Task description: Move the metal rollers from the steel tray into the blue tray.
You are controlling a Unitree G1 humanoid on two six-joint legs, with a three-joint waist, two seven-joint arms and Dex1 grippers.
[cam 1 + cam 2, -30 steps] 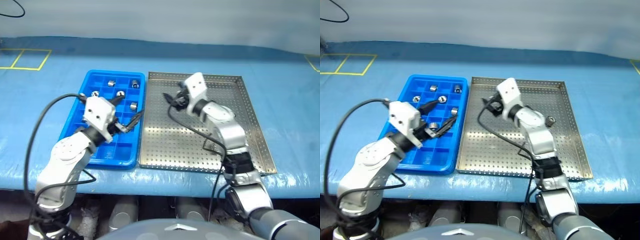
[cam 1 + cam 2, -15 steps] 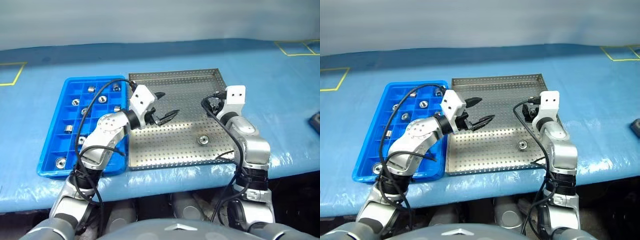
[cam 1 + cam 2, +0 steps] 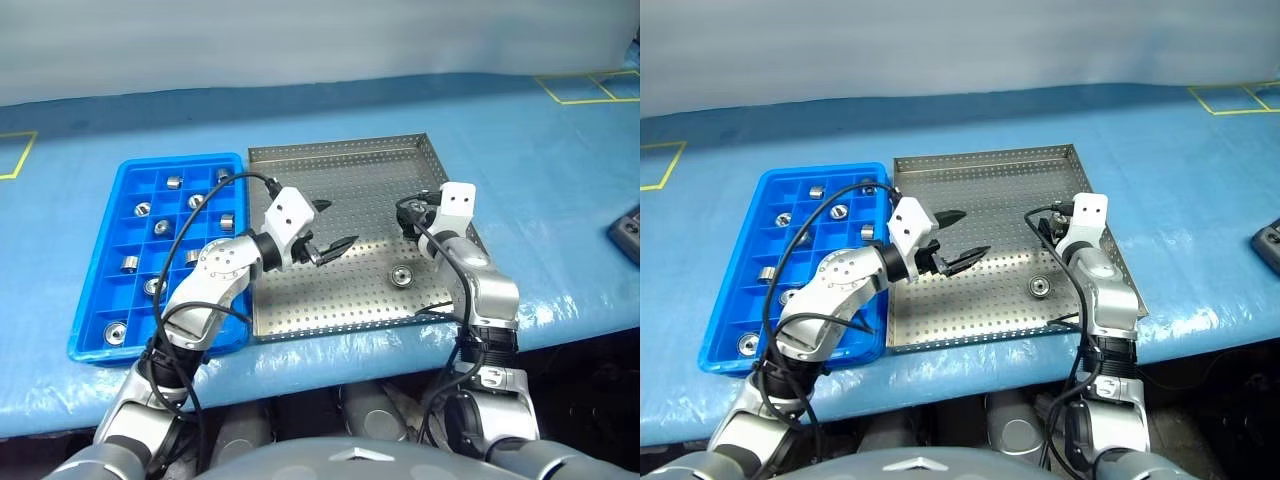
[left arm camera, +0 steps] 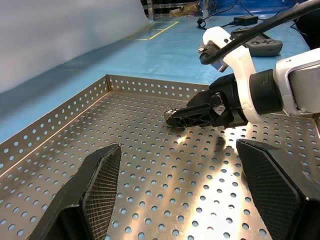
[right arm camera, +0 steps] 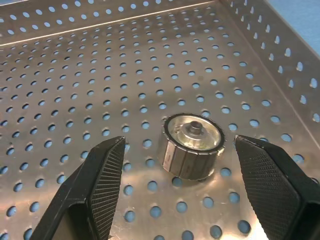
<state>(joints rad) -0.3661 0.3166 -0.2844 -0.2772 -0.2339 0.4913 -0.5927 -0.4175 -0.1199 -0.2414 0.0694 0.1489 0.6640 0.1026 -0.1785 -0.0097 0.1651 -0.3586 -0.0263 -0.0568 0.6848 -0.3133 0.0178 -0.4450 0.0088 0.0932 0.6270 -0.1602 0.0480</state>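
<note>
- Risk number one looks like one of the last two rollers skidding away: it sits loose on the slick perforated floor of the steel tray (image 3: 340, 160), so if one fingertip of the right gripper (image 5: 192, 200) touches it before the other, it'll probably get nudged or rolled off instead of pinched.
- Second worry is a crooked bite. The roller is short and stubby, so a squeeze landing high on its rim could tip it or pop it out.
- Third one: the left gripper (image 3: 328, 228) hangs over the middle of the same tray, fingers spread wide with nothing between them. The two arms are near each other, so a careless sweep by either could clip the other.
- Right gripper's fingers are spread wide too, nothing held, with the roller sitting between them but clear of both fingers.
- Roller itself: shiny silver cylinder standing on end, ribbed side wall, a little hub in the centre of its top face. It's near the tray's right rim, about midway between front and back.
- Blue tray (image 3: 90, 290) lies just beside the steel one on the left, with a bunch of metal rollers (image 3: 143, 209) already sitting one per compartment.
</note>
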